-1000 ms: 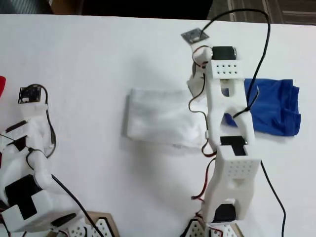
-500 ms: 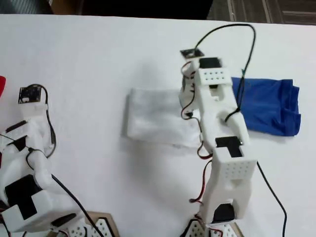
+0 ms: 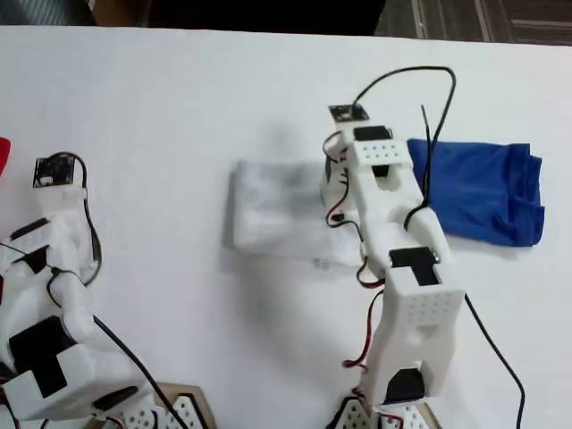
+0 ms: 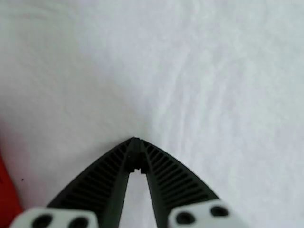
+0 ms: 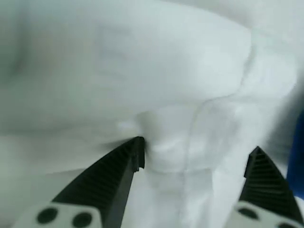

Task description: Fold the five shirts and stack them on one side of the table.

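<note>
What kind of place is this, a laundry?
Likely a robotics lab bench, not a laundry: a white plastic robot arm with bare wiring and its twin stand at a white-covered table bearing a folded white shirt and a folded blue shirt.

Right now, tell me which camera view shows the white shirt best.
The high view: the white shirt lies folded mid-table with nearly its whole outline visible, the right arm covering one end. The right wrist view gives a close patch of its folds between the open right gripper. The left wrist view faces bare table.
</note>
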You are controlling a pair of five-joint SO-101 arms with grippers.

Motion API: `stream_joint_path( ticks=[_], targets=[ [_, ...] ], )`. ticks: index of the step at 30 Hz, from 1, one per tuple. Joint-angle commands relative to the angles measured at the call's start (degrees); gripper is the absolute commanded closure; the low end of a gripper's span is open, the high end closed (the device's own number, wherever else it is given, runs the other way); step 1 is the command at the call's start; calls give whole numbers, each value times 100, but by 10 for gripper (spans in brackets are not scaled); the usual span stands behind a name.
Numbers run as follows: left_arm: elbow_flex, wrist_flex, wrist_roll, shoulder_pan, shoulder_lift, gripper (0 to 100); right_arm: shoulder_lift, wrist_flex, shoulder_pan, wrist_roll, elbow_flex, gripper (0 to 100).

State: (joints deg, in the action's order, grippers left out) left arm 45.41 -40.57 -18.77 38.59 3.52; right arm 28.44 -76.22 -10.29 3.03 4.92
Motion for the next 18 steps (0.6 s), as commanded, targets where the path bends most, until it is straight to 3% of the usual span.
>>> stream_joint_path(
  ticks=[1, 8, 11, 18],
  targets=[
    [-189, -9, 53, -18, 26, 974, -110, 57, 75, -62, 0, 662],
    [-189, -9, 53, -18, 35, 974, 752, -84, 92, -62, 44, 666],
    [-189, -9, 53, -18, 35, 974, 822, -426, 75, -44, 325, 737],
    [-189, -9, 53, -9, 35, 974, 822, -1033, -242, 1899, 721, 909]
  ],
)
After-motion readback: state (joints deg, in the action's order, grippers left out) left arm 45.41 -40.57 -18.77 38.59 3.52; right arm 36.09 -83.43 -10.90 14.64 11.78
